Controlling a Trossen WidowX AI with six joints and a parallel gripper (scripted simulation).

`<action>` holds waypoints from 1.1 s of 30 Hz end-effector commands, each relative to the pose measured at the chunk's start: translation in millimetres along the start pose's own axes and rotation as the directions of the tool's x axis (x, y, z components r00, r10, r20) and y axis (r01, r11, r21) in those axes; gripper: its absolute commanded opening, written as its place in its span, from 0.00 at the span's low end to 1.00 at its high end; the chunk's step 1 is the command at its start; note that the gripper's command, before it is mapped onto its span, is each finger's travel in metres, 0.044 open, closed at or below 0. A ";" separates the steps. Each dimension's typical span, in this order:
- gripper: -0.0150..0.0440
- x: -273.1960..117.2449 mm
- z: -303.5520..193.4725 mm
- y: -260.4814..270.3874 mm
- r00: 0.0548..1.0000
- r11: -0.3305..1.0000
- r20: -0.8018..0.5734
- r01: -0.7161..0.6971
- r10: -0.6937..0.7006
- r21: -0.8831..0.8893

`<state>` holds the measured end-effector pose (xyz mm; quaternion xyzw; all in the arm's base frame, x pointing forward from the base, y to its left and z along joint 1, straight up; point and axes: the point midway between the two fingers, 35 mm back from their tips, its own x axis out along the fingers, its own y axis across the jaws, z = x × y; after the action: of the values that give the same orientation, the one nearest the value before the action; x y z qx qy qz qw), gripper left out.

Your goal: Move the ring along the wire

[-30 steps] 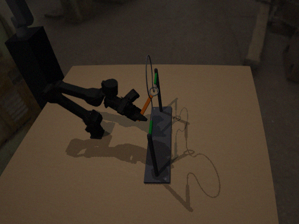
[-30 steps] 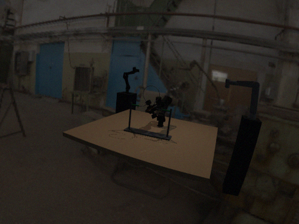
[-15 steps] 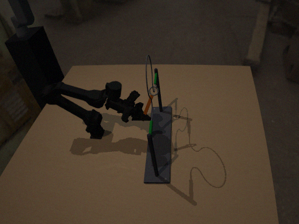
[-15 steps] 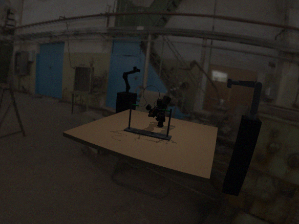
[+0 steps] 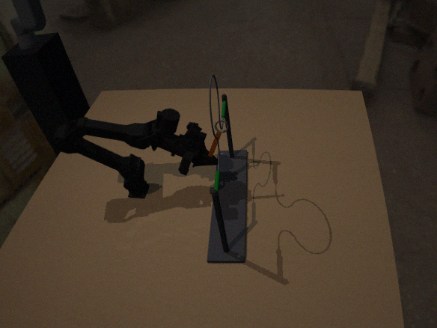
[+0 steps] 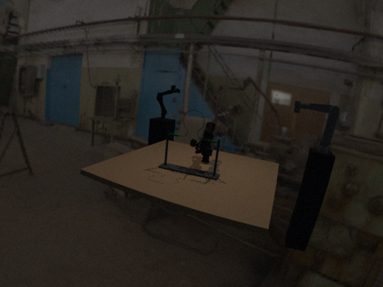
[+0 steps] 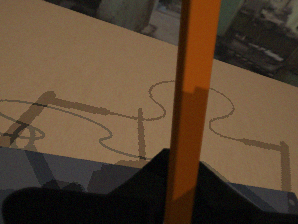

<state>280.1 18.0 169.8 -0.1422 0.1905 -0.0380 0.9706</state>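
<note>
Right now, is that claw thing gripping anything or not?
Gripper: closed, holding the ring's orange handle.

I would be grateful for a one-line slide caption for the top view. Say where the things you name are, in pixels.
The pincer (image 5: 214,159) grips the orange handle (image 5: 214,144), its ring (image 5: 221,126) around the wire beyond the far green part.

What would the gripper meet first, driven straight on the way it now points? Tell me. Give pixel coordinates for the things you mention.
Probably the dark base plate (image 5: 218,251) (image 6: 188,171) (image 7: 70,167), near its far edge, or the tabletop (image 5: 318,292) (image 6: 236,196) (image 7: 100,50) just beyond. The wrist view leaves the gripper's (image 5: 215,161) (image 6: 199,150) (image 7: 184,156) depth unclear.
</note>
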 end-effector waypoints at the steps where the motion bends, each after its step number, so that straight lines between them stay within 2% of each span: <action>1: 0.00 -0.1 -1.5 10.5 1.000 0.998 -0.017 -0.024 0.025 0.055; 15: 0.00 -6.0 3.3 39.4 0.996 0.978 -0.026 -0.084 0.090 0.189; 33: 0.00 -10.9 8.1 60.6 0.994 0.969 -0.026 -0.099 0.108 0.226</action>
<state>274.0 76.8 165.6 -0.0200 0.2065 -0.0090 0.9782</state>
